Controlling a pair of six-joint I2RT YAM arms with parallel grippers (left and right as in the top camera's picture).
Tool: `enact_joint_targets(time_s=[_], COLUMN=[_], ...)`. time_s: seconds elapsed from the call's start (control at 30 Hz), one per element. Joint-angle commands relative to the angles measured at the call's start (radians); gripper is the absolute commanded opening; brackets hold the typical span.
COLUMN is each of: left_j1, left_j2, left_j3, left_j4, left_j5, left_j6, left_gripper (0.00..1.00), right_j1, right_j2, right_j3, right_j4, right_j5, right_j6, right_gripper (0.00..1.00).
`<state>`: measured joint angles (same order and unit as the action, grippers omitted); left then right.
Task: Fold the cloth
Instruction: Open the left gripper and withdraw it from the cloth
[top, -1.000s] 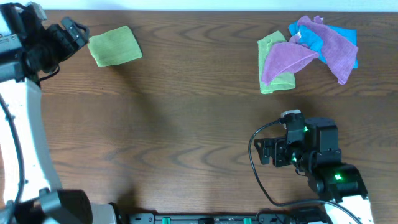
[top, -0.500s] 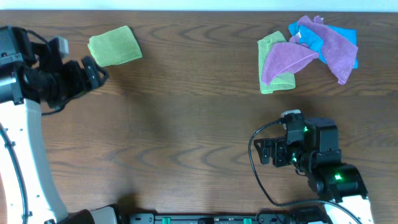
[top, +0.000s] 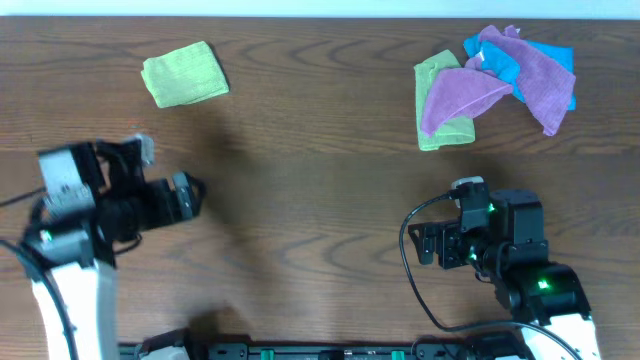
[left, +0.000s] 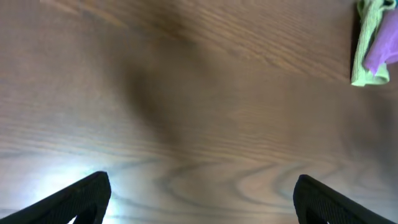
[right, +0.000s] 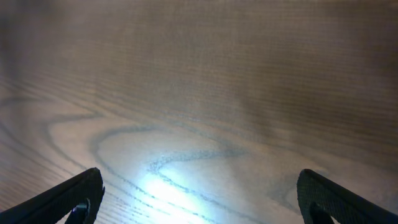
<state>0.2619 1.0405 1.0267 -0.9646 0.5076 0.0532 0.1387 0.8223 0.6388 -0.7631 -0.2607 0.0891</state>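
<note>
Pulling back: L gripper (top: 190, 193) was right beside the cloth (top: 185, 75) a sec ago, now sits well clear of it, mid-left of table (top: 310, 200). Cloth lies alone at far-left of table, folded into a compact rectangle, nothing touching it. Reads as fold done, arm prob homing. L jaws spread wide, empty, only bare wood between them in wrist view. R gripper (top: 428, 246) parked lower right, hasn't moved, also wide, holding nothing. Purple cloth (top: 460, 95) pile unchanged.

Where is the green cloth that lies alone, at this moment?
In the overhead view, the green cloth lies folded at the far left of the table, beyond the open left gripper, apart from it.
</note>
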Motion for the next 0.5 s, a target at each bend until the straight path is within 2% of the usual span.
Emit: enact_joint_targets(time_s=[0.0, 0.13, 0.47], left_j1=[-0.035, -0.072, -0.108], left_j2=[-0.109, -0.252, -0.576], left_j3=[-0.123, -0.275, -0.554], left_j4=[0.066, 0.146, 0.217], left_j5=[-0.035, -0.066, -0.175], left_j6=[0.014, 0.014, 0.015], left_gripper=[0.95, 0.95, 0.95], right_j1=[-0.009, -0.009, -0.009], right_j2=[-0.006, -0.006, -0.006], right_j3=[-0.003, -0.003, -0.003], right_j4=[0.0, 0.0, 0.0], right_j5=[0.003, 0.003, 0.003], right_j6=[0.011, 0.011, 0.011], right_gripper=[0.99, 0.99, 0.99])
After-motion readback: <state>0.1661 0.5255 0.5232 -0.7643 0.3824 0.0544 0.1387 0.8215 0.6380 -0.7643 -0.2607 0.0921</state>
